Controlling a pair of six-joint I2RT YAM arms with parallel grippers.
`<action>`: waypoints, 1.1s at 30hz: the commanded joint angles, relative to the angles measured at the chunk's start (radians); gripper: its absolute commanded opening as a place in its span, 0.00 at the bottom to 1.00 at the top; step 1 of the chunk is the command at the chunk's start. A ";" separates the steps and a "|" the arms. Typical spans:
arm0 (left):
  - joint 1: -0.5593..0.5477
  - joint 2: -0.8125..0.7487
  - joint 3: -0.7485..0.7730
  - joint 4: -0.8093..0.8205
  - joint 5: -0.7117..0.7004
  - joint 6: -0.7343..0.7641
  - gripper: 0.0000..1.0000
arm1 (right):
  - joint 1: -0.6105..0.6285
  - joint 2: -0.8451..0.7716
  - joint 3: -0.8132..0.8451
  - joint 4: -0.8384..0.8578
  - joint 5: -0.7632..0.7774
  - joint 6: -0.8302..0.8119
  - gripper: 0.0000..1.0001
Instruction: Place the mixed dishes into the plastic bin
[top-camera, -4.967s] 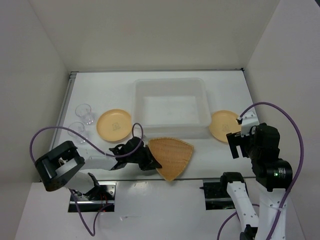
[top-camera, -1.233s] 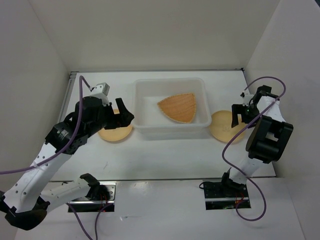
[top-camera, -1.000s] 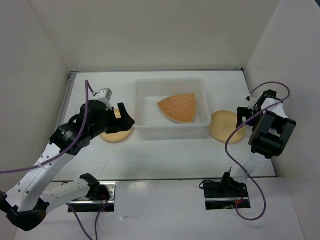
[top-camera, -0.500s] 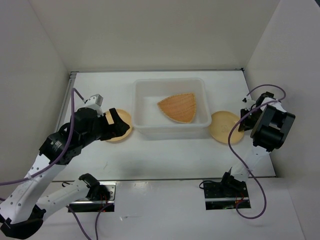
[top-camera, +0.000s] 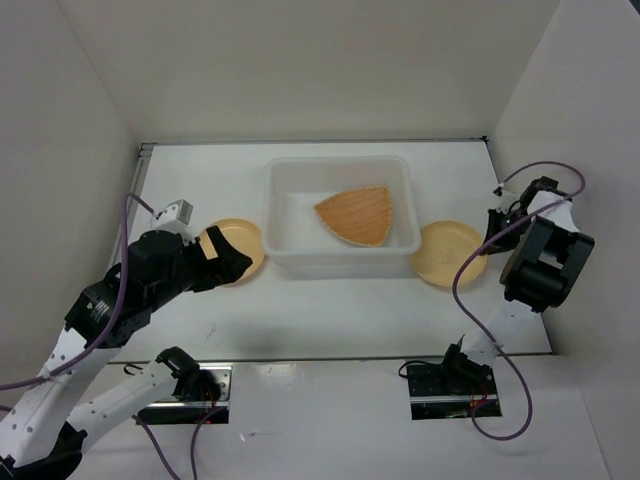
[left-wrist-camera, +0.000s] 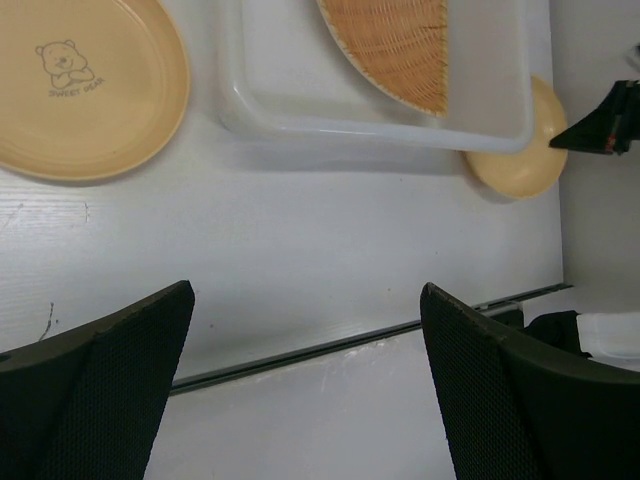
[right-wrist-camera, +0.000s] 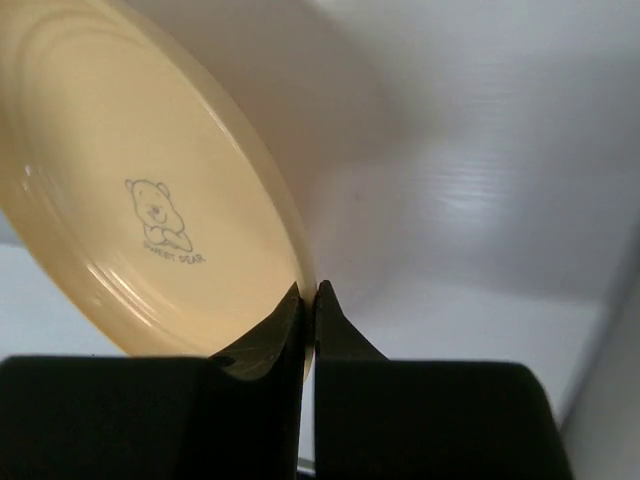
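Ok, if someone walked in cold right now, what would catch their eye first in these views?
Probably the right hand, pinched shut on the rim of the yellow plate just right of the plastic bin. Next comes the tan woven plate lying inside the bin, then the left hand, open near the other yellow plate on the bin's left.

Bare table (top-camera: 330, 310) strip was noted in front of plastic bin (top-camera: 340, 262); near-side approach unobstructed. Bin's left edge was seen free; tan plate (top-camera: 356, 214) occupied middle. Right yellow plate (top-camera: 445, 255) lay just beside bin, w/ little room left to side wall (top-camera: 560, 150).
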 joint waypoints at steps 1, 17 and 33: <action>0.005 -0.055 -0.031 0.004 -0.013 -0.037 1.00 | -0.028 -0.211 0.167 -0.051 0.083 0.030 0.00; 0.005 0.038 0.026 0.004 -0.045 0.061 1.00 | 0.461 -0.444 0.514 -0.022 0.031 0.099 0.00; 0.014 -0.058 0.100 -0.246 -0.123 -0.120 1.00 | 0.760 -0.027 0.523 0.039 0.075 0.021 0.00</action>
